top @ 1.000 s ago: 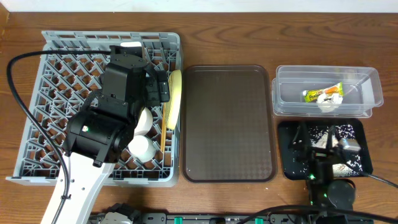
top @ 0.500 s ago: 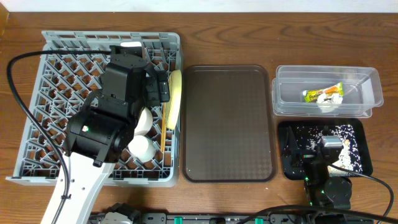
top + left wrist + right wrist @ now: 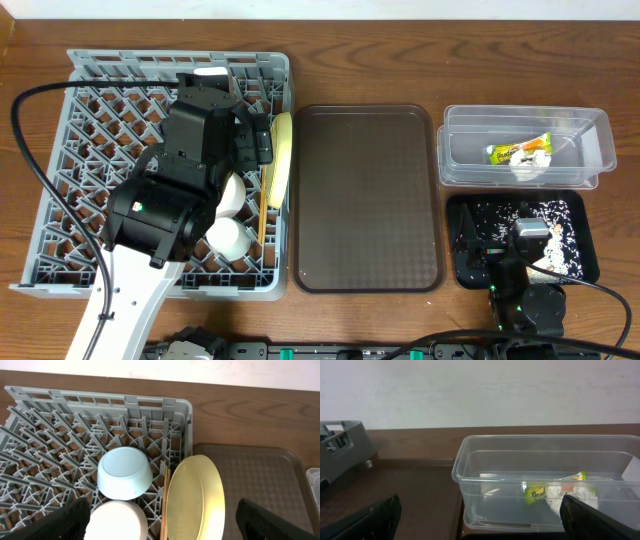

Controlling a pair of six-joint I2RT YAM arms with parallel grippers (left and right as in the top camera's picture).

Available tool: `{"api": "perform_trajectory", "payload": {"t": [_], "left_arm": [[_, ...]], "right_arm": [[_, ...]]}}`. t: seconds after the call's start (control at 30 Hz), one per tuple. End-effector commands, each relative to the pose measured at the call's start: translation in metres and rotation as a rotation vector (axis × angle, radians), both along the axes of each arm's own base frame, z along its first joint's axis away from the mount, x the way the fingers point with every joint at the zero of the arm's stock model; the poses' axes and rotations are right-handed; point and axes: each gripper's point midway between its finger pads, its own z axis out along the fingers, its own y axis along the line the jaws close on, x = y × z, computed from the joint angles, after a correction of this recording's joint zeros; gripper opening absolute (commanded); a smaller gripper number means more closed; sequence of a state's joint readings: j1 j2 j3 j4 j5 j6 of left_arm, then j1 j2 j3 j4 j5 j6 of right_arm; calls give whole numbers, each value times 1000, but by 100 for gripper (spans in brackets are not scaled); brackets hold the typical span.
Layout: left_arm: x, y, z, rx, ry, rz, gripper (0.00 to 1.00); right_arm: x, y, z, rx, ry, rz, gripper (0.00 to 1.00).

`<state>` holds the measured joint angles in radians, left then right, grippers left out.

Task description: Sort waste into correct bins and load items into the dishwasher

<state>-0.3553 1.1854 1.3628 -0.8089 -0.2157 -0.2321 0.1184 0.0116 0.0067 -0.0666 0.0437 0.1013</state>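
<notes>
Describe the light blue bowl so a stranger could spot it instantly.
Find the grey dish rack on the left of the table. Near its right edge, beside the upright yellow-green plate, sits the bowl. It's pale blue, unlike the white bowl beside it.

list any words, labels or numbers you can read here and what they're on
Snack wrapper in the clear tub: dark print on yellow-green, too blurred to read in any view.
Dish rack, brown tray, black tray, plate: no text visible.
Nothing in these pictures can be quoted.
</notes>
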Motion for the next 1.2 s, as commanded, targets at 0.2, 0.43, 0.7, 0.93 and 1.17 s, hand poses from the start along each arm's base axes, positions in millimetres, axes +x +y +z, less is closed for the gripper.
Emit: {"api": "perform_trajectory", "payload": {"t": [0.2, 0.43, 0.7, 0.93, 1.17], "left_arm": [[0, 1, -4, 6, 11, 6, 94], [-17, 11, 22, -22, -68, 16, 94], [-92, 100, 60, -48, -219, 276, 94], [-164, 122, 33, -40, -237, 375, 94], [-186, 127, -36, -55, -240, 427, 94]], "right_arm": [[-1, 3, 0, -12, -1, 14, 99], [-1, 3, 0, -12, -1, 14, 99], [-1, 3, 0, -12, -1, 14, 99], [-1, 3, 0, -12, -1, 14, 99], [-1, 3, 0, -12, -1, 14, 99]]}}
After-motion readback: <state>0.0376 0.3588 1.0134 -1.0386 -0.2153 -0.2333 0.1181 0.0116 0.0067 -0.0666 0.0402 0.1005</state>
